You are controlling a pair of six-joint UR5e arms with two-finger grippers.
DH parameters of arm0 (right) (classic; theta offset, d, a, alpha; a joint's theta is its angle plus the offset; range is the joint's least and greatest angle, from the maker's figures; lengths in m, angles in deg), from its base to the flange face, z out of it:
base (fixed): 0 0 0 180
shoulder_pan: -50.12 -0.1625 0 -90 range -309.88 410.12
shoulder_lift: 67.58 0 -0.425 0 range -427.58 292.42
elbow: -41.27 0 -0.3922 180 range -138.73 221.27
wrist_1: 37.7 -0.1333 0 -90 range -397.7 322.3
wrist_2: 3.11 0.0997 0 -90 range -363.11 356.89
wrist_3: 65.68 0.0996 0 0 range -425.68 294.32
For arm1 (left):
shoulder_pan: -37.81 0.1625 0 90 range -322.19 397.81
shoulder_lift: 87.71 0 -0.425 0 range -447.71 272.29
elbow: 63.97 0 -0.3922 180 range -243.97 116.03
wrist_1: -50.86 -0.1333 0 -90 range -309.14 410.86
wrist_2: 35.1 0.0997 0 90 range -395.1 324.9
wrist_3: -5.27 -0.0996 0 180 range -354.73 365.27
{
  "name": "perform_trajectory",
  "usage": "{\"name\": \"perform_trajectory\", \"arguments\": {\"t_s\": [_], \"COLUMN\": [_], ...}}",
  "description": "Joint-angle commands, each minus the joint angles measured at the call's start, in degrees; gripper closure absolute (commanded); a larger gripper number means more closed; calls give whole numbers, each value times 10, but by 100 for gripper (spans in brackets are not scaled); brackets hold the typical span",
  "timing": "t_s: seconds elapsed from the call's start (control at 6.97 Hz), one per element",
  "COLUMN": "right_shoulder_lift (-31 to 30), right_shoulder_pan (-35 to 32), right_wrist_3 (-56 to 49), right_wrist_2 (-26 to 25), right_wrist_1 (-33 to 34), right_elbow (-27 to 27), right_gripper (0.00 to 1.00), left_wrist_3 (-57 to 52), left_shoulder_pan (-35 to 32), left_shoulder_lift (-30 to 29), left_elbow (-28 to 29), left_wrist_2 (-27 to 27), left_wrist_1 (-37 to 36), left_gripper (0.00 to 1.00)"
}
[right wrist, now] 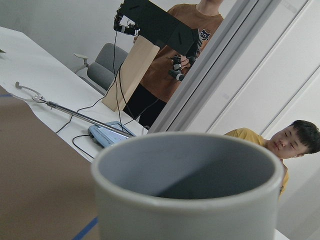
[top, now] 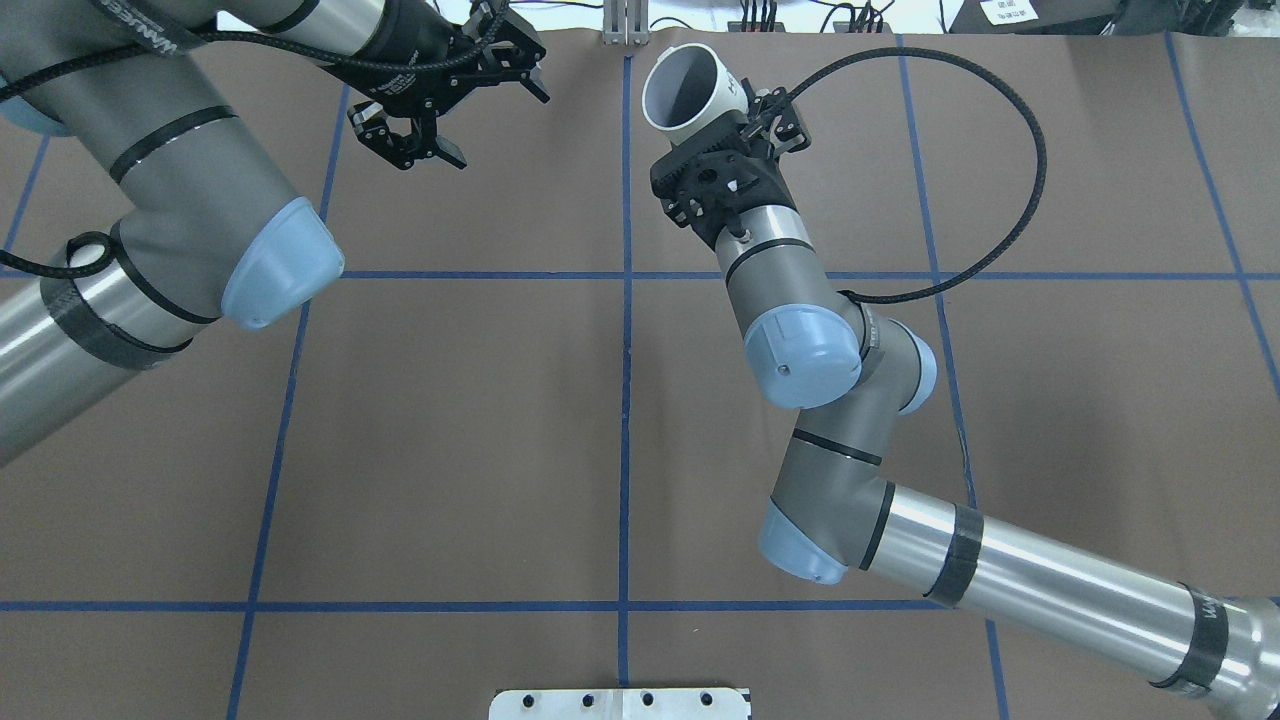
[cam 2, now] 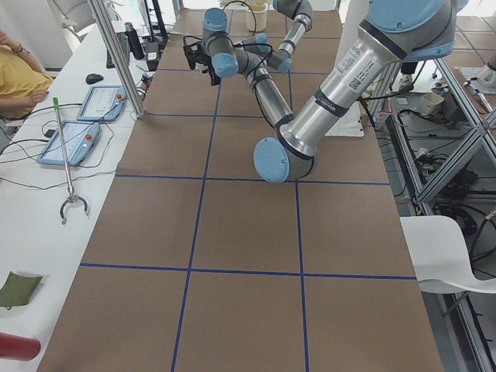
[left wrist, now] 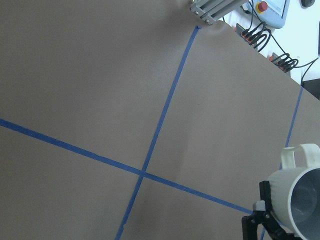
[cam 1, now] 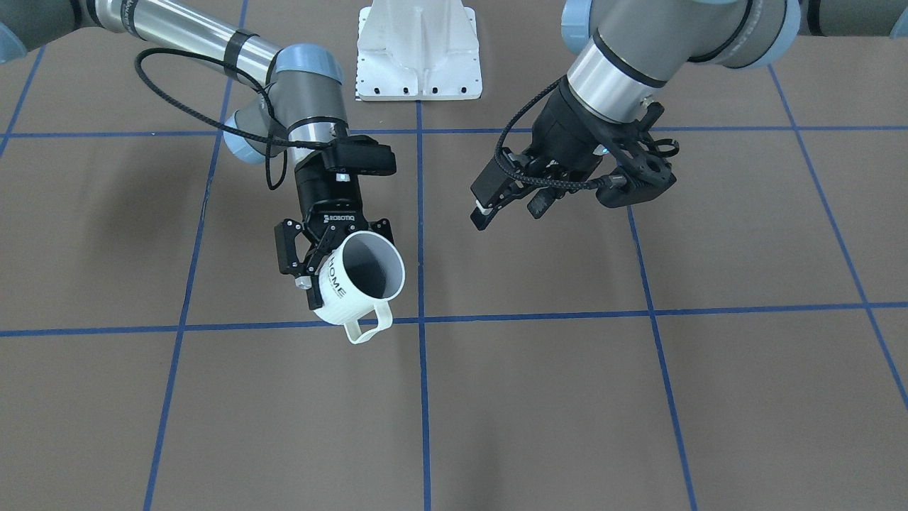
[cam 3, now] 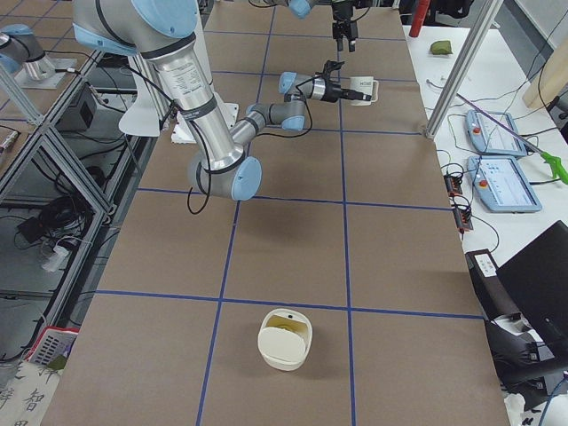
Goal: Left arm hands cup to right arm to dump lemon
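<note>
The white cup with "HOME" lettering is tilted on its side above the table, mouth toward the operators' side, handle low. Its grey inside looks empty; no lemon shows in it. My right gripper is shut around the outside of the cup's body. Both show in the overhead view, the cup and the right gripper, at the far edge just right of the centre line. The cup's rim shows in the lower middle of the right wrist view. My left gripper is open and empty, apart from the cup; it also shows in the overhead view. The left wrist view shows the cup at lower right.
A white bowl with something pale yellow inside stands on the brown mat near the right end of the table. The robot's white base plate sits at the table's robot side. Operators and control tablets are beyond the far edge.
</note>
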Motion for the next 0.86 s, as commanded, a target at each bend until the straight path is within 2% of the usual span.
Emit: {"name": "perform_trajectory", "arguments": {"t_s": [0.0, 0.29, 0.43, 0.57, 0.72], "right_shoulder_lift": [21, 22, 24, 25, 25], "right_shoulder_pan": [30, 39, 42, 43, 47], "right_wrist_3": [29, 29, 29, 29, 29], "right_wrist_2": [-33, -44, -46, -50, -54], "right_wrist_1": [7, 7, 7, 7, 7], "right_elbow": [-4, -4, -4, -4, -4], "right_gripper": [100, 100, 100, 99, 99], "left_wrist_3": [48, 60, 58, 57, 56], "left_shoulder_pan": [0, 5, 10, 18, 28], "left_shoulder_lift": [-9, -10, -11, -17, -17], "left_elbow": [22, 31, 32, 32, 32], "left_wrist_2": [10, 11, 11, 11, 11], "left_wrist_1": [47, 79, 83, 83, 83], "left_gripper": [1, 4, 29, 47, 54]}}
